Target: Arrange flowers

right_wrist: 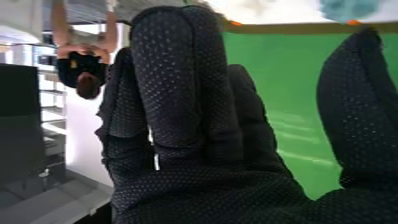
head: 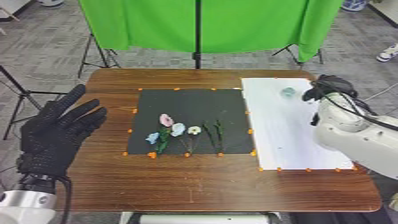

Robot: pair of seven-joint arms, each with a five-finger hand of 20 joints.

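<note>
So, as far as I can see from my seat, the job is at its start: no flower is in the vase, and every one has to be put in. On the black mat lie the pink flower, the pale blue flower, the small blue flower and the white flower. Some green stems lie on the mat too, just to the right of the flowers. The vase is to the right of the mat, on the white sheet, near the far side of the table. My right robot hand is out past the vase, farther from the mat. Its fingers are long and partly bent, its thumb is spread well away from them, and I see nothing in its grasp. My left robot hand is to the left of the mat, by the table's side, with its fingers straight and nothing in it. I think my next job is to bring my right hand to the vase and take hold of it. The stems look thin, so they could slip or bend if I grab too hard.
</note>
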